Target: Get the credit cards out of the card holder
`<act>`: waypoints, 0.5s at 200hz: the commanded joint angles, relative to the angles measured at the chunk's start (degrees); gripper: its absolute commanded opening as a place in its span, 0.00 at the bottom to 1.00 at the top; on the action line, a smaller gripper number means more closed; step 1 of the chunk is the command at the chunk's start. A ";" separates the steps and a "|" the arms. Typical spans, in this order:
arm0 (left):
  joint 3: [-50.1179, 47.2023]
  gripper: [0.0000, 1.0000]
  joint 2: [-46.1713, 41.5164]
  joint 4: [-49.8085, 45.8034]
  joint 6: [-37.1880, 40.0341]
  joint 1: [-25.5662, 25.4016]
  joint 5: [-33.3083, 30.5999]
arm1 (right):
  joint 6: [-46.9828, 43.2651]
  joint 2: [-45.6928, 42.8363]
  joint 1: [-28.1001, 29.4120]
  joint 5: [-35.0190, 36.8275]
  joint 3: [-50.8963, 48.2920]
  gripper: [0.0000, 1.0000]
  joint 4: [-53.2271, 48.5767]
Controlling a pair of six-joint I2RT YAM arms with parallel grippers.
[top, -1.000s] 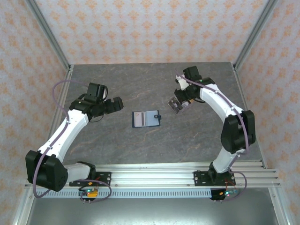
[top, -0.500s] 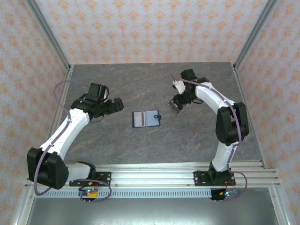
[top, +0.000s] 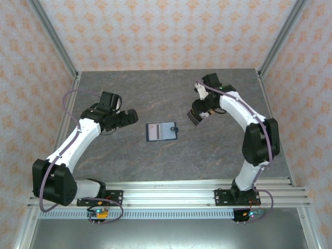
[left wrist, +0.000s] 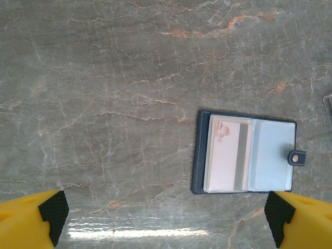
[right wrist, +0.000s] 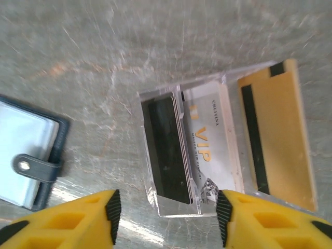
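The card holder point(top: 161, 131) lay open and flat on the desk point(top: 155, 93), nearest the arm bases, its closure tab on its right edge; a pale card point(left wrist: 226, 154) with a grey stripe sat in its left pocket, so the task looked unfinished; the right pocket seemed empty, though I could not be sure.

A little beyond the card holder and to its left, the left end effector point(top: 130, 116) hung with its fingers spread wide, gripping nothing.

Beyond the card holder to its right, the credit cards point(right wrist: 207, 150) already taken out stood side by side in a clear box on the desk, close to it but not touching: a black card point(right wrist: 167, 153), a silver-white VIP card point(right wrist: 210, 145) and, farthest from the card holder, an orange-brown card point(right wrist: 277, 135); the right end effector point(right wrist: 168, 210) hovered at the box's near end with its fingers apart, clamped on nothing.

The step in hand looked like opening the right fingers and reaching down to the cards under them. Done well, the right arm should come straight down to the cards first, lest a fingertip drag the box; then the left fingers should pin the card holder's cover while the right slides the pale card out along the pocket mouth; a thin flat card gives little edge to pinch, and the light card holder would probably lift with it if left unpinned.
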 commanded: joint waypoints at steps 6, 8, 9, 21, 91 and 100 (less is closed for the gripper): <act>-0.79 1.00 1.13 -0.11 -1.59 0.13 2.23 | 13.13 -8.51 -0.25 0.13 -7.03 0.58 8.13; -0.83 1.00 1.20 -0.01 -1.74 0.15 2.31 | 14.01 -8.95 -0.25 -0.01 -7.63 0.58 8.62; -0.86 1.00 1.25 -0.04 -1.83 0.18 2.36 | 14.39 -9.14 -0.25 -0.04 -7.92 0.58 8.92; -1.13 1.00 1.67 0.49 -2.80 0.07 2.79 | 18.69 -11.23 -0.27 -1.72 -11.25 0.59 11.55; -3.02 1.00 9.17 8.67 -9.46 -4.62 8.77 | 28.94 -11.43 9.69 0.42 -19.82 0.67 20.06; -2.72 0.98 10.29 9.83 -10.63 -5.55 9.02 | 29.80 -10.59 11.52 -0.71 -20.40 0.67 21.96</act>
